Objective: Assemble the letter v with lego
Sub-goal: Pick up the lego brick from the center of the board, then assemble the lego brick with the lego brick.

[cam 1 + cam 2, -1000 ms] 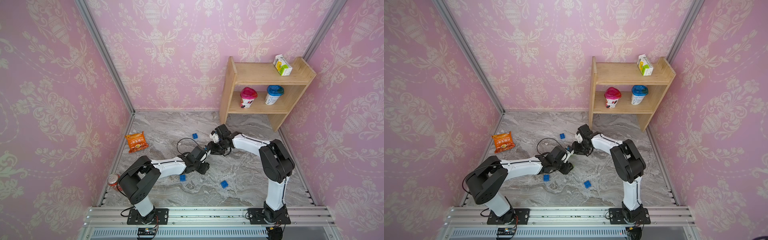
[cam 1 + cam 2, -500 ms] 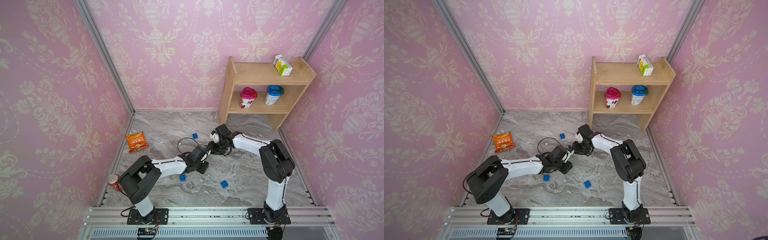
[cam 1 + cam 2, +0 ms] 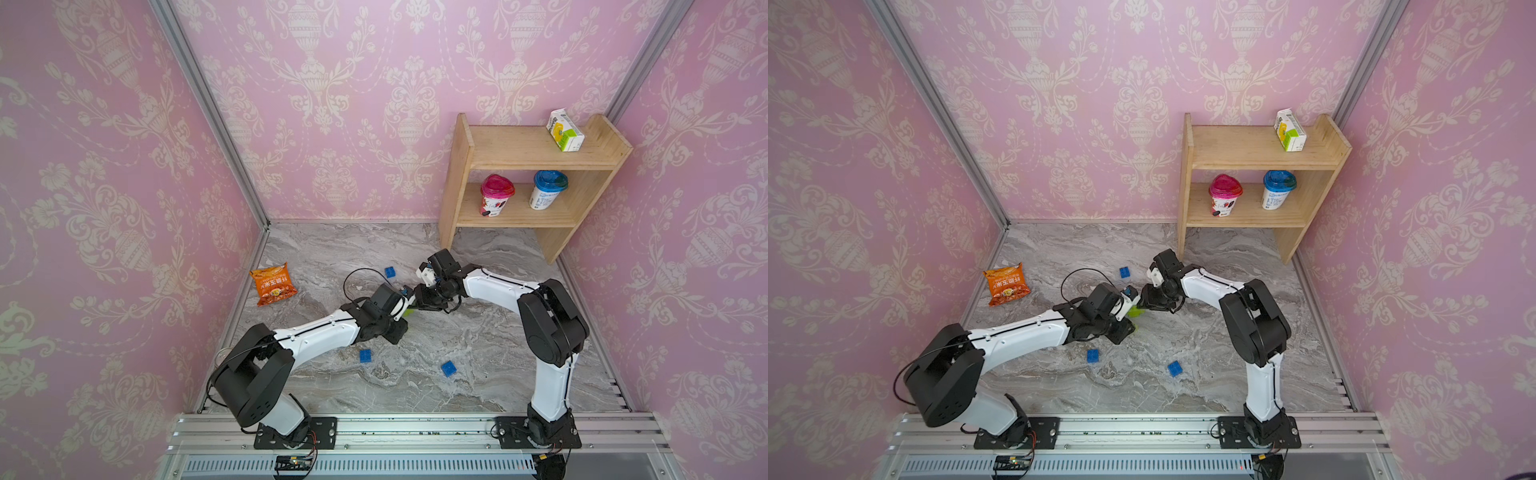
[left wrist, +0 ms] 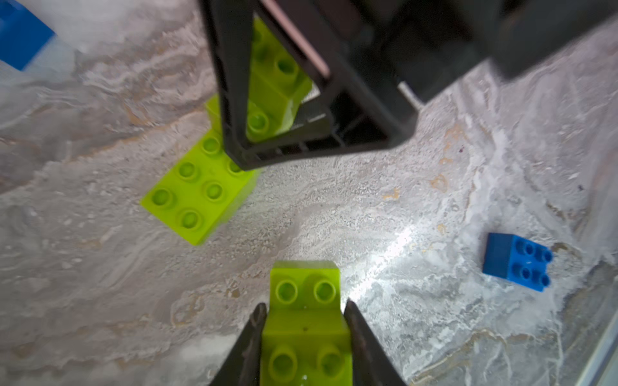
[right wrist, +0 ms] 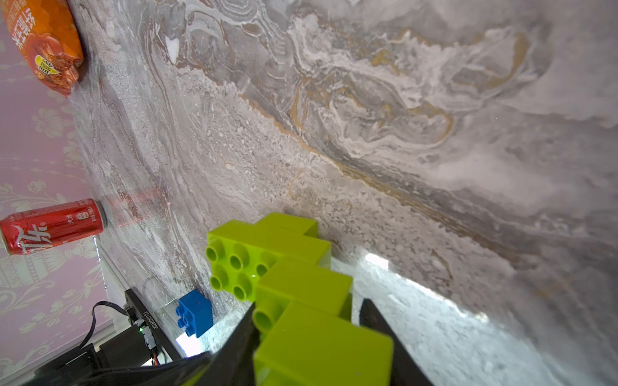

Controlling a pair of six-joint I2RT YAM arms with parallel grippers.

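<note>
1. Top views, both: left arm point(image 3: 316, 332) stretched low from its 7 o'clock base to table centre. Right arm point(image 3: 498, 286) bent at the elbow, forearm pointing to 9 o'clock. Wrists nearly meet.
2. Left wrist view: left gripper point(image 4: 305, 309) clamped on lime brick point(image 4: 306, 331), a finger on each side, studs facing the camera.
3. Right wrist view: right gripper point(image 5: 309, 305) part open around stepped lime stack point(image 5: 267, 247). Its far end is low over the table point(image 5: 401, 133); contact unclear.
4. Stack near the brick, apart.
5. Loose around the grippers: blue brick point(image 3: 390, 272) at 11 o'clock, blue brick point(image 3: 365, 355) at 7, blue brick point(image 3: 448, 368) at 5, bag point(image 3: 272, 284) at 9.
</note>
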